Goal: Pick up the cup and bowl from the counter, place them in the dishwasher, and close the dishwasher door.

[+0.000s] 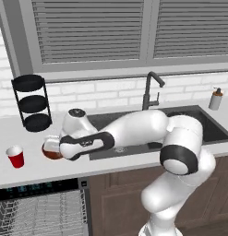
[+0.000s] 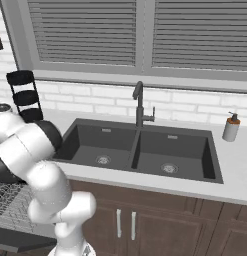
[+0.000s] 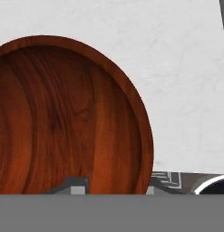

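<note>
Hand view: I have the fingers (image 3: 114, 185) straddling the bowl (image 3: 63, 118) rim on the counter (image 3: 177, 68), one inside, one outside, not yet closed on it.

The cup (image 1: 15, 156) is standing on the counter (image 1: 51, 170), seemingly just left of the bowl (image 1: 51, 150), the dishwasher (image 1: 39, 209) lying below.

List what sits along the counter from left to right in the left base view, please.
Red cup → black three-tier stand → brown bowl, partly behind the robot's hand → tall dark tap over the sink → soap bottle.
</note>
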